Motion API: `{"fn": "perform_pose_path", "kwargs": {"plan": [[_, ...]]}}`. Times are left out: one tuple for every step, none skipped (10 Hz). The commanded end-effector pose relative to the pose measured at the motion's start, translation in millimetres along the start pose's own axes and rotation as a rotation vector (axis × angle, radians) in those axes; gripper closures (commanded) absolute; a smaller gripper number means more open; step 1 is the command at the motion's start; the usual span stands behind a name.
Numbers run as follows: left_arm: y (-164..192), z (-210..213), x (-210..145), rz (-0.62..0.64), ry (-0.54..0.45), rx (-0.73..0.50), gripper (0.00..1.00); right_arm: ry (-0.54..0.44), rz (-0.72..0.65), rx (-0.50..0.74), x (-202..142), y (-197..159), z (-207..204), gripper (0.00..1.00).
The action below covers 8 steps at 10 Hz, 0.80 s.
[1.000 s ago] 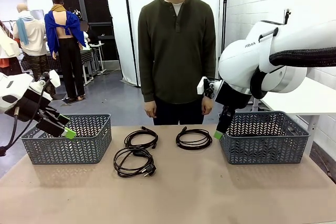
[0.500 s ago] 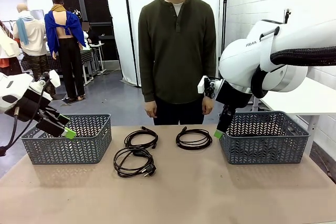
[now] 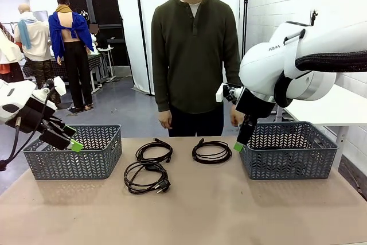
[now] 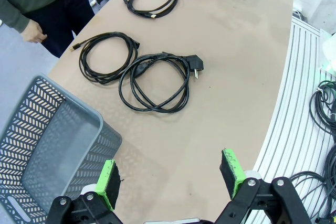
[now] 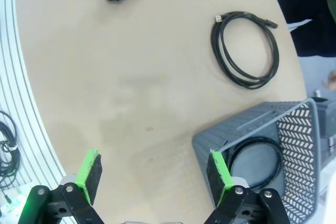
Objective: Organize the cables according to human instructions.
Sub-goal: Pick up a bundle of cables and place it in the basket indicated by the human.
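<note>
With the left gripper (image 4: 170,182) and the right gripper (image 5: 152,174) both held open and empty, three cables (image 3: 211,151) are left on the table (image 3: 229,210) and a fourth cable (image 5: 255,163) is seen in the right basket (image 3: 289,163), so two touching coils (image 4: 131,66) could be snagged together.

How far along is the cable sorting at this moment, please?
Done: one cable lies coiled inside the right basket. In hand: nothing; the left tool and right tool hang open above the table. Left: three coils lie on the table, the plugged cable, the cable beside it and the cable nearer the right basket; the left basket looks empty.
</note>
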<state>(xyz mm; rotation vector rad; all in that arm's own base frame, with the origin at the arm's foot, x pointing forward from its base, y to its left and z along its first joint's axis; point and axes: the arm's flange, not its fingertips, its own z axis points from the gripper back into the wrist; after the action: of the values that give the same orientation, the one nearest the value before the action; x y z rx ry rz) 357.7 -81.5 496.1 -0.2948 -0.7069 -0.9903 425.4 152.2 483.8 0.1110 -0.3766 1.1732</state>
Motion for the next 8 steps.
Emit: {"fn": "perform_pose_path", "kwargs": {"plan": [[3.2,-0.3,-2.0,-0.009,-0.008,-0.013,0.0,0.004,-0.007,-0.003,0.0,-0.2,-0.7,0.0],[3.2,-0.3,-2.0,-0.009,-0.008,-0.013,0.0,0.004,-0.007,-0.003,0.0,-0.2,-0.7,0.0],[3.2,-0.3,-2.0,-0.009,-0.008,-0.013,0.0,0.004,-0.007,-0.003,0.0,-0.2,-0.7,0.0],[3.2,-0.3,-2.0,-0.009,-0.008,-0.013,0.0,0.004,-0.007,-0.003,0.0,-0.2,-0.7,0.0],[3.2,-0.3,-2.0,-0.009,-0.008,-0.013,0.0,0.004,-0.007,-0.003,0.0,-0.2,-0.7,0.0],[3.2,-0.3,-2.0,-0.009,-0.008,-0.013,0.0,0.004,-0.007,-0.003,0.0,-0.2,-0.7,0.0],[3.2,-0.3,-2.0,-0.009,-0.008,-0.013,0.0,0.004,-0.007,-0.003,0.0,-0.2,-0.7,0.0],[3.2,-0.3,-2.0,-0.009,-0.008,-0.013,0.0,0.004,-0.007,-0.003,0.0,-0.2,-0.7,0.0]]}}
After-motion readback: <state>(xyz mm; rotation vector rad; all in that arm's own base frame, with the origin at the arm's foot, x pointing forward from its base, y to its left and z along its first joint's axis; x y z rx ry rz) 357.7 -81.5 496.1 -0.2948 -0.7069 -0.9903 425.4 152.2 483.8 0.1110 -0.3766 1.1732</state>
